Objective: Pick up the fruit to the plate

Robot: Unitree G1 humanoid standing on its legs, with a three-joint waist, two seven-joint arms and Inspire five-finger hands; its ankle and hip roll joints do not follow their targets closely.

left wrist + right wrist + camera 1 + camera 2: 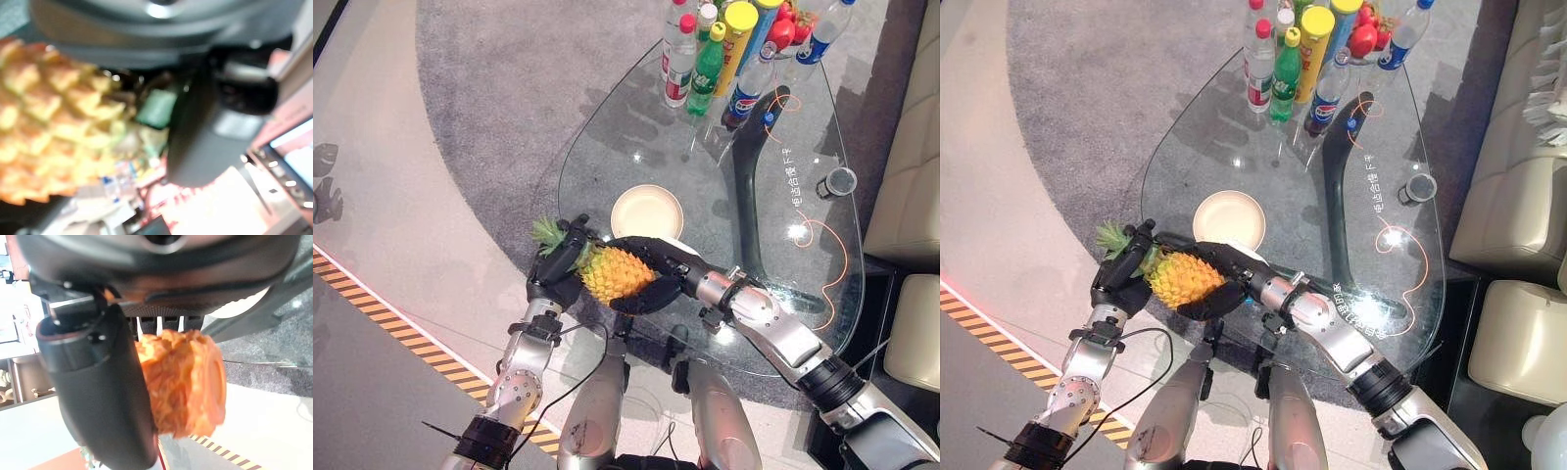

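A yellow pineapple [615, 274] with a green crown hangs between my two hands at the near left edge of the glass table [607, 127]. My right hand [658, 257] wraps its fingers over the fruit's body, and the thumb [98, 396] presses its side in the right wrist view. From the other side, my left hand [554, 276] grips the crown end, its thumb [205, 132] beside the fruit [49, 122]. A cream plate [647, 211] lies on the glass just beyond the pineapple, with nothing on it.
Several bottles [705, 59] and red fruits [783, 29] crowd the table's far end. A small round cup [839, 182] sits near the right rim. A beige sofa [911, 196] stands to the right. Striped tape [372, 304] runs across the floor on the left.
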